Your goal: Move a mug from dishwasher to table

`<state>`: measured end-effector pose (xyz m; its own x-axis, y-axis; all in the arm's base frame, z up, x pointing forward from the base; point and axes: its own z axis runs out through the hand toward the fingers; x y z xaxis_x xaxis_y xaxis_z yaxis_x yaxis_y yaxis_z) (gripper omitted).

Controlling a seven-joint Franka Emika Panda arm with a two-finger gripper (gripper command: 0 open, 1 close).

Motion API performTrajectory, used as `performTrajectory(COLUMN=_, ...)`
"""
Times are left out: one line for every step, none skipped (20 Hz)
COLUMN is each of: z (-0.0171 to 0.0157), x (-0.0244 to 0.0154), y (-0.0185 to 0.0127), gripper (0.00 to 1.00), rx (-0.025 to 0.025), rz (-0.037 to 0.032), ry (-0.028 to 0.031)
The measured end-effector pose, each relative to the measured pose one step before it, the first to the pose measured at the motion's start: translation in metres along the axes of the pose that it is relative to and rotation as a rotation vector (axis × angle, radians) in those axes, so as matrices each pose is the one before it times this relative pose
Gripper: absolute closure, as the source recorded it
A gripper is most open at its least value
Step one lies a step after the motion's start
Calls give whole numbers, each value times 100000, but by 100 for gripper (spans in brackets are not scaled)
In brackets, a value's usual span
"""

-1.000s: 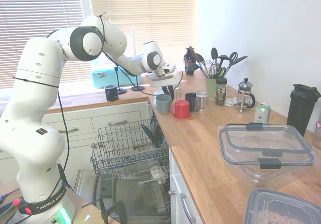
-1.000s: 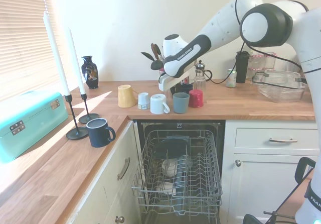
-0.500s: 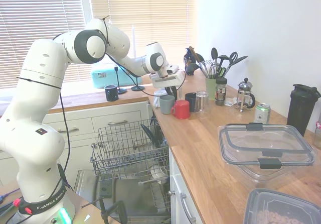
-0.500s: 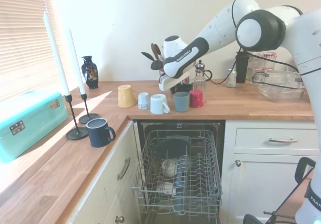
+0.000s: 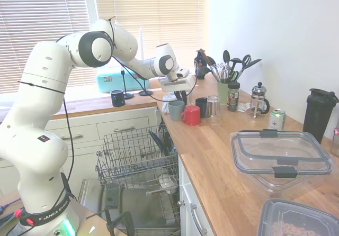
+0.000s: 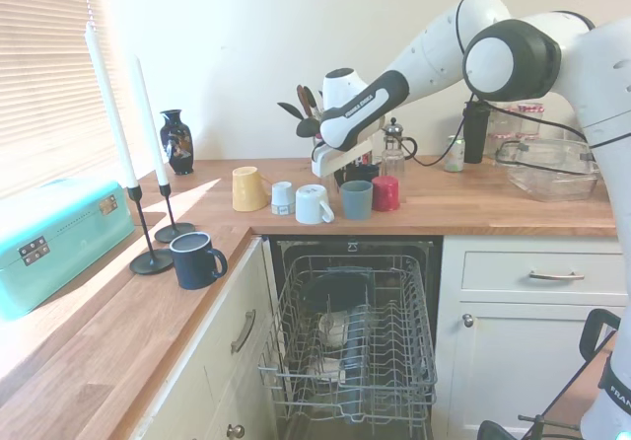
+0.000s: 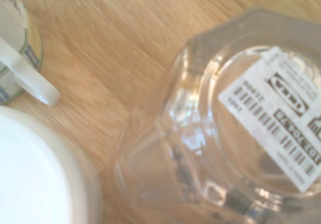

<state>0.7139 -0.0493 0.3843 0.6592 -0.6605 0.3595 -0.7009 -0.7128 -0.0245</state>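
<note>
Mug (image 5: pixel 175 109) stands upside down on the table (image 5: pixel 222 162) at about seven o'clock from the gripper (image 5: pixel 181 94); finger spread cannot be told.

Arm: white, jointed; rises from its base, bends at a high elbow and stretches outward roughly level.
Forearm: slopes gently down toward the wrist; dark band with white lettering along it in the second exterior view.
Wrist: angled so the flange faces down.
End effector (image 6: pixel 343 171): hangs below the wrist, pointing downward (image 5: pixel 179 94).
Fingers: dark, short, largely masked; whether they stand apart or together is not readable in either exterior view.
</note>
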Motion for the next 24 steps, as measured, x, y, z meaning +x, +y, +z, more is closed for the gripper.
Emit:
performTrajectory(z=-113, x=21, y=-91, gripper=0, rx=236, rz=-14, ry=67)
performTrajectory(z=-127, x=35, y=-92, gripper=0, rx=242, rz=-31, ry=141)
performTrajectory(z=-98, x=4, y=-76, gripper=0, rx=181, rz=-42, ry=100)
performTrajectory(z=-79, x=4, y=-61, gripper=0, rx=135, rz=-22, ry=80)
performTrajectory(z=-54, x=13, y=-19, gripper=0, rx=73, rz=5, ry=58)
performTrajectory(z=-62, x=24, y=-1, gripper=0, rx=67, rz=28, ry=68)
performTrajectory(z=-107, x=44, y=3, gripper=0, rx=117, rz=48, ry=119)
performTrajectory(z=-163, x=68, y=9, gripper=0, rx=172, rz=79, ry=178)
performTrajectory(z=-248, x=91, y=2, gripper=0, rx=279, rz=97, ry=274)
performTrajectory(z=-429, x=130, y=-16, gripper=0, rx=513, rz=120, ry=475)
performTrajectory(z=-659, x=164, y=-39, gripper=0, rx=746, rz=137, ry=667)
performTrajectory(z=-919, x=189, y=-70, gripper=0, rx=990, rz=137, ry=848)
performTrajectory(z=-1115, x=144, y=-79, gripper=0, rx=1195, rz=92, ry=910)
performTrajectory(z=-1200, x=54, y=-46, gripper=0, rx=1278, rz=41, ry=822)
performTrajectory(z=-1208, x=-85, y=80, gripper=0, rx=1213, rz=22, ry=585)
performTrajectory(z=-1140, x=-242, y=216, gripper=0, rx=1383, rz=6, ry=442)
performTrajectory(z=-1141, x=-354, y=379, gripper=0, rx=1409, rz=78, ry=410)
performTrajectory(z=-1154, x=-418, y=509, gripper=0, rx=1360, rz=151, ry=381)
performTrajectory(z=-1109, x=-484, y=521, gripper=0, rx=1389, rz=176, ry=366)
performTrajectory(z=-1039, x=-648, y=481, gripper=0, rx=1216, rz=196, ry=144)
performTrajectory(z=-1036, x=-794, y=390, gripper=0, rx=1243, rz=280, ry=172)
performTrajectory(z=-926, x=-941, y=287, gripper=0, rx=1159, rz=-104, ry=468)
performTrajectory(z=-844, x=-1100, y=259, gripper=0, rx=203, rz=-602, ry=1351)
performTrajectory(z=-687, x=-1255, y=257, gripper=0, rx=-823, rz=-340, ry=2500)
